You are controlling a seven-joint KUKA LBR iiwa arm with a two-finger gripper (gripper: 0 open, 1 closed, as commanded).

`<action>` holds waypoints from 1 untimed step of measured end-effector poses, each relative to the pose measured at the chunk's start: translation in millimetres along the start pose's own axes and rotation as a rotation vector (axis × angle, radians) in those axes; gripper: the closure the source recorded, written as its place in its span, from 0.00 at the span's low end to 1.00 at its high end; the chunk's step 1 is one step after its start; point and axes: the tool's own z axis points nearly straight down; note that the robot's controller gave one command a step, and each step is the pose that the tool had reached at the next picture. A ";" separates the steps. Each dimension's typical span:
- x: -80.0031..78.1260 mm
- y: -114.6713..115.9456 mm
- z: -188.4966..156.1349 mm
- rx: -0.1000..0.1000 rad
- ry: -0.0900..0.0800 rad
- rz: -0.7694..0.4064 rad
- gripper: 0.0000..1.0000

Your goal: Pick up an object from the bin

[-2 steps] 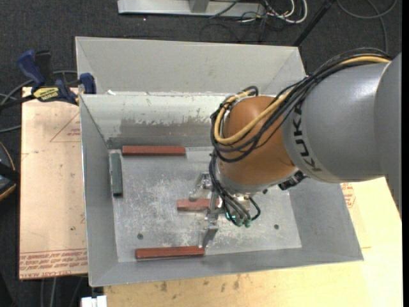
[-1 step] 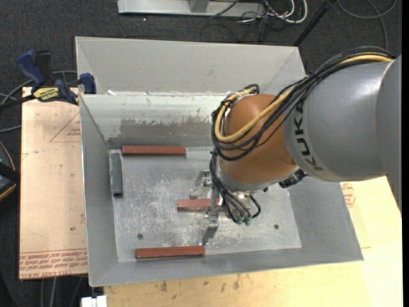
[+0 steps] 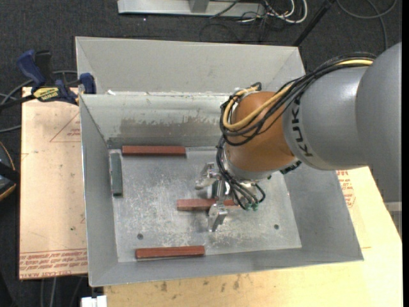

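- My claw is spread wide, one finger on each side of the red-brown bar lying flat mid-bin.
- I'm roughly over its middle, so it shouldn't pivot or droop on lift.
- Thin bar on the bin floor: fingertips may skid over it.
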 end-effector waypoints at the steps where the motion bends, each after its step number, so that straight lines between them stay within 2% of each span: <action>1: -3.3 -8.9 20.6 -0.003 -0.010 0.119 0.00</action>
